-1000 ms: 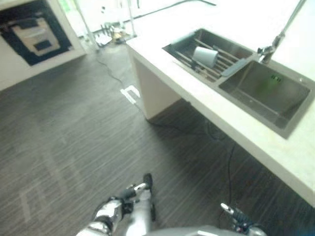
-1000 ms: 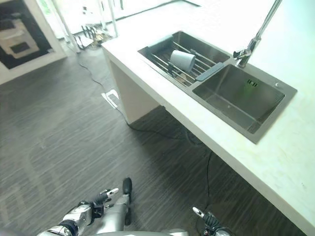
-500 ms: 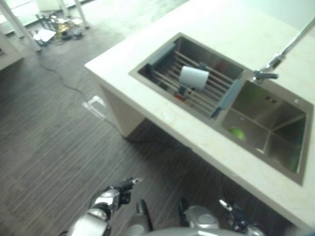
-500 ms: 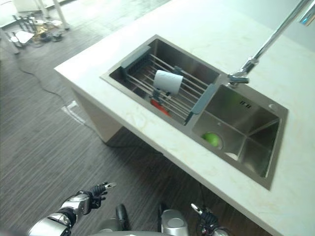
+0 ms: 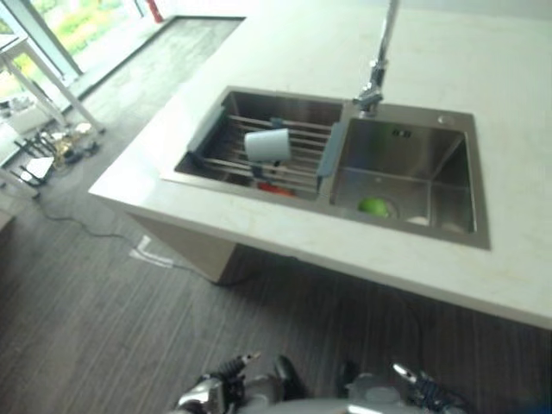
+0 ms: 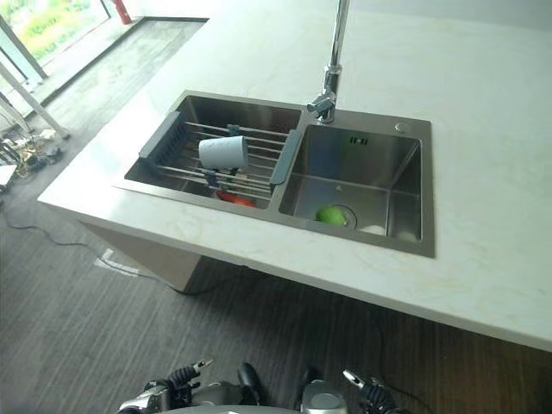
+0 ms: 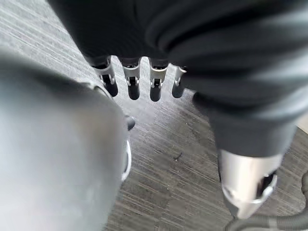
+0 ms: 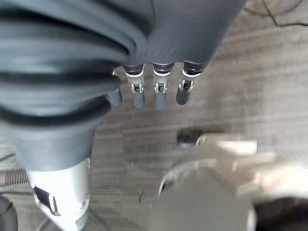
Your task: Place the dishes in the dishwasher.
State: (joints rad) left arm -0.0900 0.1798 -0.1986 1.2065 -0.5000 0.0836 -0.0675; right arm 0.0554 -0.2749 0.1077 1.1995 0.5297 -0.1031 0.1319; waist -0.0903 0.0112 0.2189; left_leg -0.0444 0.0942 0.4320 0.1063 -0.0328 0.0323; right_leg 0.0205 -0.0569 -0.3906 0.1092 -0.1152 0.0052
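A white cup [image 6: 223, 152] lies on its side on a wire drying rack [image 6: 195, 169] across the left basin of a steel double sink [image 6: 388, 243]. Under the rack a red dish [image 6: 233, 198] peeks out. The right basin holds a green round thing [image 6: 330, 215] and a small white piece [image 6: 373, 230] by the drain. My left hand [image 6: 172, 389] hangs low over the floor, far from the sink, its fingers [image 7: 132, 82] straight and holding nothing. My right hand [image 6: 371, 396] hangs low too, with relaxed fingers [image 8: 159, 86] that hold nothing.
The sink sits in a pale stone counter [image 6: 483, 129] whose front edge runs across the view above dark wood-grain floor [image 6: 78, 328]. A tall chrome faucet [image 6: 333, 52] rises behind the divider. Metal table legs and clutter [image 5: 34, 129] stand at the far left.
The whole view has swung round to face the sink, which now sits in the middle; that is the camera moving. Both hands stay low at the bottom edge.
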